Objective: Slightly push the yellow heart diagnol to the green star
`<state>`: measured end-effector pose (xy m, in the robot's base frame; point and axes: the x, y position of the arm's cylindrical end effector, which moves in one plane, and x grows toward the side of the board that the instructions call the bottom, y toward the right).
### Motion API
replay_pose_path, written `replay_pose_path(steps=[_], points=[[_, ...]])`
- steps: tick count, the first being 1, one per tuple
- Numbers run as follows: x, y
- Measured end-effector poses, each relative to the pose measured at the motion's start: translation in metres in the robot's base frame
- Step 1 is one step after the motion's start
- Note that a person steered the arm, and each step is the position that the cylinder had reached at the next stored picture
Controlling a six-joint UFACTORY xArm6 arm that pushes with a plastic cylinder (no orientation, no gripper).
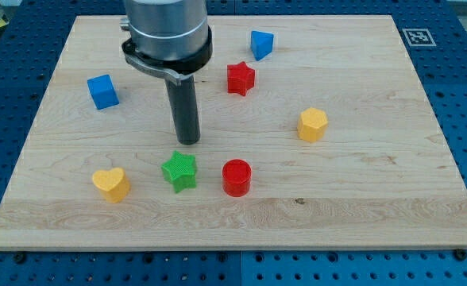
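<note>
In the camera view, our end effector, a bare rod gripping nothing, had my tip on the bench just beyond the green star. The yellow heart lay nearer and left, beside the star.

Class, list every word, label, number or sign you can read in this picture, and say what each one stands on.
No readable words, letters or numbers appear anywhere.
The only sign is a black-and-white square marker on the blue surface beside the wooden board at the view's top right corner; it is a pattern, not text.
The coloured blocks and the arm carry no visible labels.
</note>
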<state>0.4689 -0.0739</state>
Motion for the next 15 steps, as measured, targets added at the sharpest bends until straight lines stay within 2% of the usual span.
replay_pose_path(steps=[1, 3, 6, 8, 11, 12, 13, 15], points=[[0.003, -0.017], [0.070, -0.022], [0.076, -0.030], [0.109, -0.060], [0.106, -0.111], [0.083, -0.119], [0.055, -0.119], [0.053, -0.111]])
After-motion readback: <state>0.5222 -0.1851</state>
